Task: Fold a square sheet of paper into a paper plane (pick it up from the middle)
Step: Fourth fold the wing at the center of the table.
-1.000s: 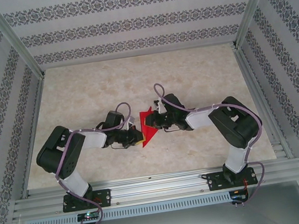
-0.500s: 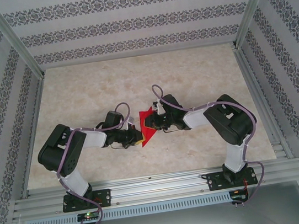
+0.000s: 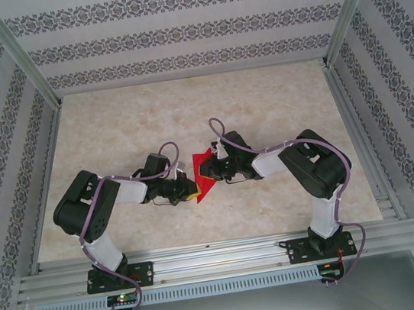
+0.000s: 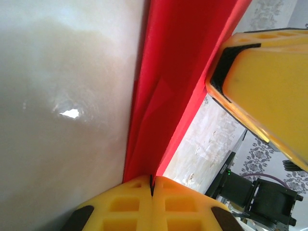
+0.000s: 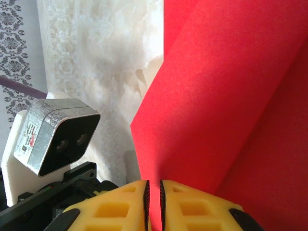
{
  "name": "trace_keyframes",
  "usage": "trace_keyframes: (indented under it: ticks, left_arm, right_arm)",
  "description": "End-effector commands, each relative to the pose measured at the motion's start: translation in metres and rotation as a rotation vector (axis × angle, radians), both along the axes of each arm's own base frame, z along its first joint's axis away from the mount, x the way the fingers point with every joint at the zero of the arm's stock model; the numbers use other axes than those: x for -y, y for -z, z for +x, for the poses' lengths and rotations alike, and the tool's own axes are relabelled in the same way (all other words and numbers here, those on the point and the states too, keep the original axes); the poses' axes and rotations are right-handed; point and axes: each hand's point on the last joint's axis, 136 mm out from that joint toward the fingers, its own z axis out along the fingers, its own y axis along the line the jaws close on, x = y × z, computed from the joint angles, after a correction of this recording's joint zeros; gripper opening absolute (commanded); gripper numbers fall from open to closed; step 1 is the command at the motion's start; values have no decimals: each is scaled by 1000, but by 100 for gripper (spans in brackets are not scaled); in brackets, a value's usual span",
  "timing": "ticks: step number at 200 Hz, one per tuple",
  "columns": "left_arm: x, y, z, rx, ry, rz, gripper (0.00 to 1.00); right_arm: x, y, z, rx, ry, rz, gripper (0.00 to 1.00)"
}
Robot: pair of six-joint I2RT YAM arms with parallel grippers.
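top external: left claw (image 3: 194, 194) and right claw (image 3: 202, 172) pinch the red paper (image 3: 211, 187).

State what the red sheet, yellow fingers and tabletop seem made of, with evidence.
The red sheet: thin matte paper, sharply creased. The yellow fingers: probably moulded plastic, smooth, faintly glossy, with recessed pockets. The tabletop: marble-patterned, with a glare spot; stone or laminate, unclear.
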Motion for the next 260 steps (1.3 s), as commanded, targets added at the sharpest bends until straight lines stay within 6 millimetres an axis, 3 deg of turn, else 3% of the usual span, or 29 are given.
trace_keyframes:
  ticks: [1, 71, 139, 161, 192, 232, 260]
  left_arm:
    - [-5, 16, -1, -49, -24, 28, 1]
    - [-8, 20, -4, -68, -25, 49, 2]
    - [-13, 16, -6, -54, -21, 88, 11]
    - [-17, 20, -9, -64, -21, 111, 10]
    - [-21, 30, -12, -92, -47, 137, 0]
    - [-27, 38, -14, -107, -95, 153, 0]
    - [-28, 39, -13, -110, -130, 141, 0]
  right_arm:
    - [-1, 1, 8, 6, 2, 3, 16]
    - [4, 17, 6, -30, 19, -36, 17]
    - [10, 32, 1, -69, 21, -96, 17]
    - [5, 27, -1, -66, -4, -74, 17]
    - [-1, 10, 1, -33, -19, -34, 19]
    - [-4, -16, 9, 21, -24, 1, 20]
    - [-3, -22, 11, 34, -19, 6, 20]
